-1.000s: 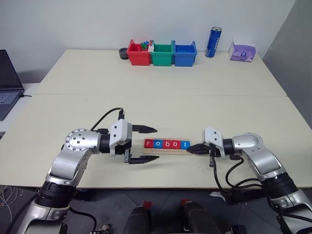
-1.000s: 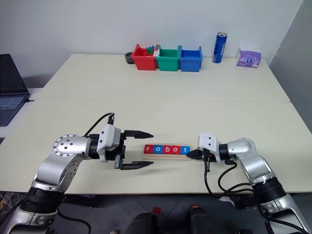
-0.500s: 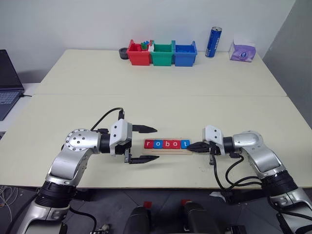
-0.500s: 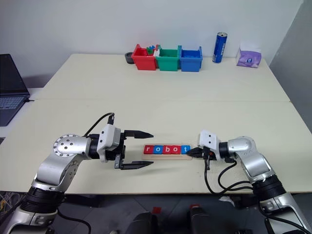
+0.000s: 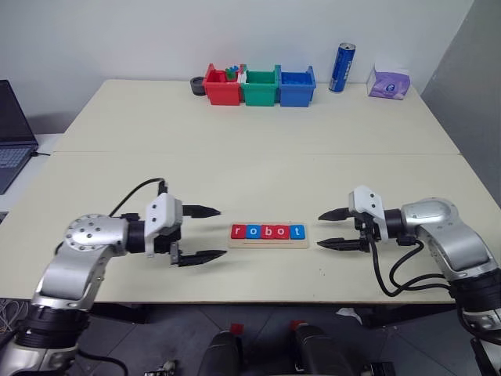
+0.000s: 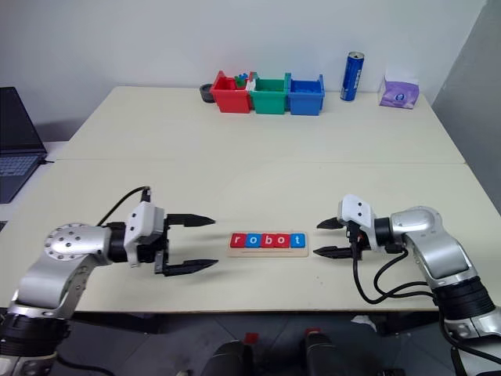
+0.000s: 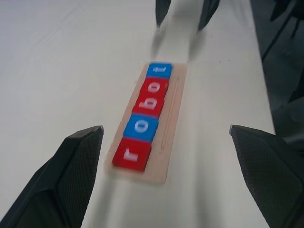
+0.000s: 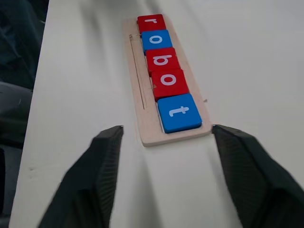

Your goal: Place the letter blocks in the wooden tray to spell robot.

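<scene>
Five letter blocks (image 5: pixel 268 232) lie in a row in the wooden tray (image 5: pixel 268 244), near the table's front edge. They read r, o, b, o, t: red (image 8: pixel 151 21), blue (image 8: pixel 156 39), red (image 8: pixel 163 59), red (image 8: pixel 169 83), blue (image 8: pixel 179 111). My left gripper (image 5: pixel 222 232) hovers open a short way left of the tray, pointing at the r end, with nothing between its fingers (image 7: pixel 71 180). Just right of the t end my right gripper (image 5: pixel 322 231) is open and empty too, aimed at the tray. Neither gripper touches the tray or a block.
Red (image 5: pixel 222 84), green (image 5: pixel 260 86) and blue (image 5: pixel 297 84) plastic bins stand in a row at the back edge. A blue can (image 5: pixel 343 66) and a tissue pack (image 5: pixel 389 81) are to their right. A laptop (image 5: pixel 12 133) sits off the table's left side.
My right gripper was shut at the tray's t end; it has opened, lifted and drawn back to the right. My left gripper has pulled away to the left, still open.
</scene>
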